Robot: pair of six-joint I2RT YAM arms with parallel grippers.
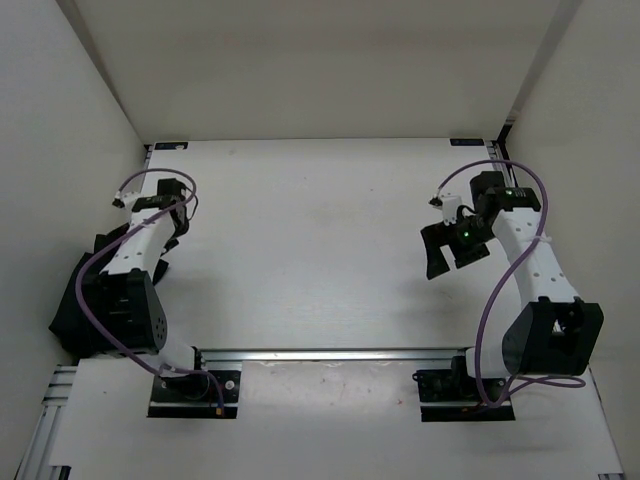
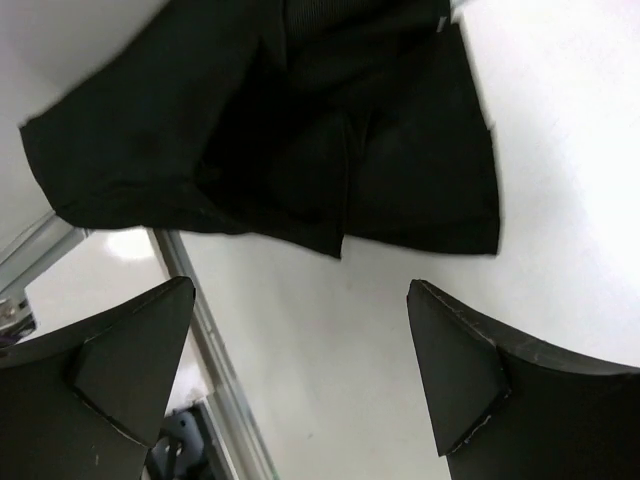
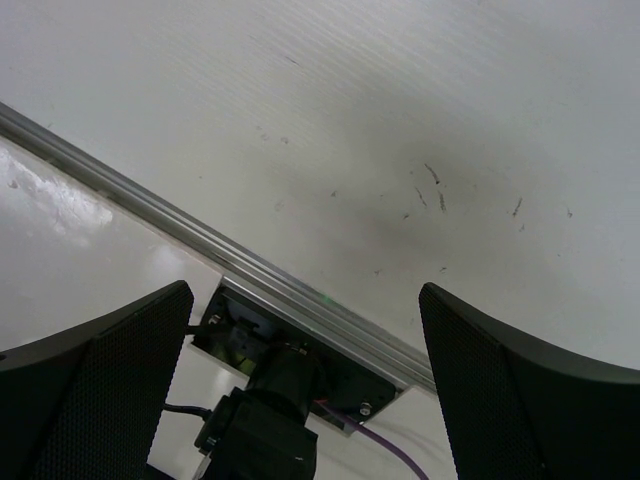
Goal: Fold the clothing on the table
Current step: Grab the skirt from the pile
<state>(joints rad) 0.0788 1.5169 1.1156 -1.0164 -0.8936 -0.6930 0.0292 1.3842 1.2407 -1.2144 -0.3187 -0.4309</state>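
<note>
The left hand (image 2: 300, 292) is seen released, its two fingers (image 2: 120, 370) spread wide with nothing between them but bare table (image 2: 330, 400). Ahead of those fingers, apart from them and untouched, the clothing (image 2: 300, 130) is found. It is a limp black heap whose nearest hem is turned towards the hand. Its spread runs crosswise to the fingers and is wider than the gap between them. Its left part is seen to pass over a metal rail (image 2: 205, 330), so the garment is judged to lie partly off the working surface on that side.

In the overhead view the clothing is placed at the far left edge of the table, bunched just beside the lower housing of the left arm and closer to that arm's base than to the middle of the table. Its exact outline there cannot be told apart from the dark housing.

The right hand (image 1: 452, 247) is likewise released and empty. It is held over the right side of the table, well apart from the garment, and only scuffed tabletop is shown ahead of its fingers.

No fold has been made yet. The left hand is by far the nearer, so the first reach is judged to fall to it. The near hem would be taken and the cloth drawn inward, towards the middle, where both hands could be brought to bear.
</note>
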